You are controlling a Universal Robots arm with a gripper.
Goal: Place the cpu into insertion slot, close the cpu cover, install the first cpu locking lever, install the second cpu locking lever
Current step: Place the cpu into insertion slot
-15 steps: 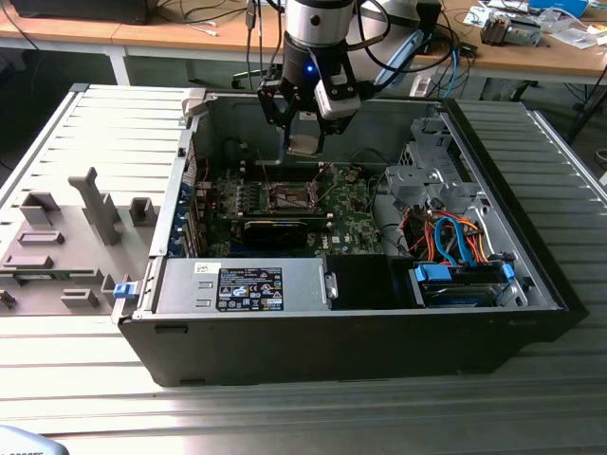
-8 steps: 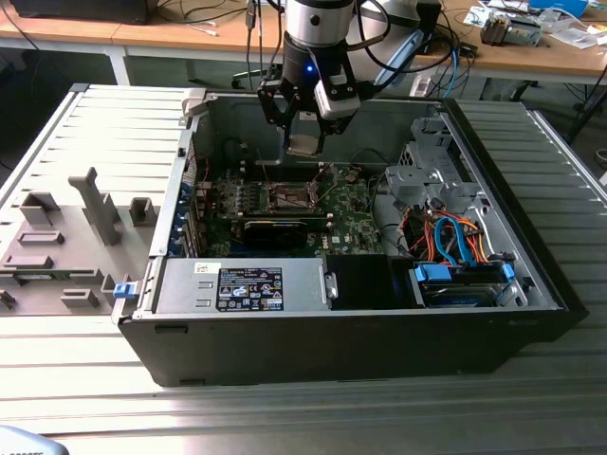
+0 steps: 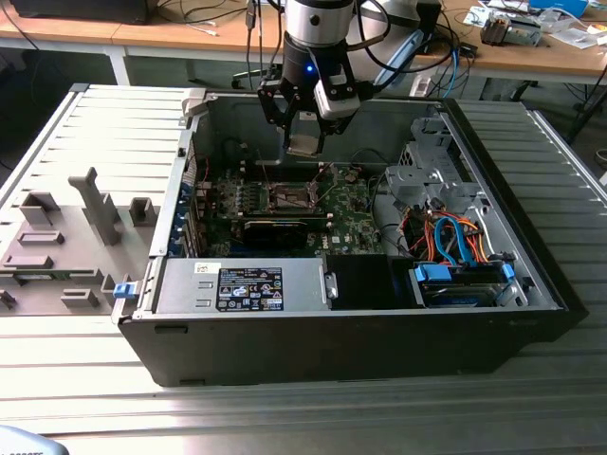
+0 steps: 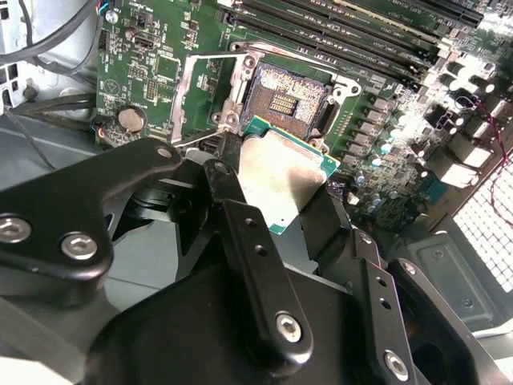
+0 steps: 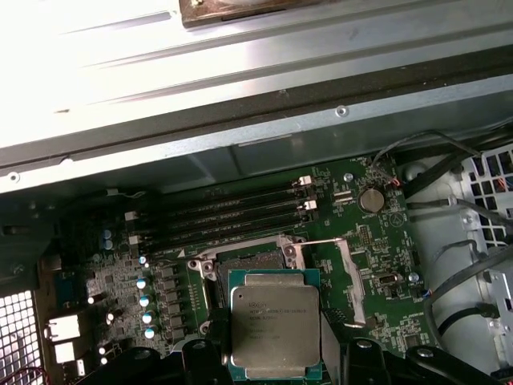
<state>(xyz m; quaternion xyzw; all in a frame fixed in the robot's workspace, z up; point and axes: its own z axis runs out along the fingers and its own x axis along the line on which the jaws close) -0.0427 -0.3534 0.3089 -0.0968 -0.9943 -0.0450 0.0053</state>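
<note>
My gripper (image 3: 303,142) is clamped on the cpu (image 4: 282,178), a finger (image 4: 240,218) on each opposite edge. In the exterior view I hang at upper middle, inside the open computer case (image 3: 379,343). The cpu is held above the bare insertion slot (image 4: 284,98), not touching it; the cpu cover (image 5: 353,282) lies swung open just beside the slot on the green board (image 5: 377,233).

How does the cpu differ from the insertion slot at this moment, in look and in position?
The cpu has a pale silver face; the insertion slot has a dark centre. The cpu is held in the hand, above the green board; the insertion slot sits fixed in that board, open and empty. Both are square and of similar size.
</note>
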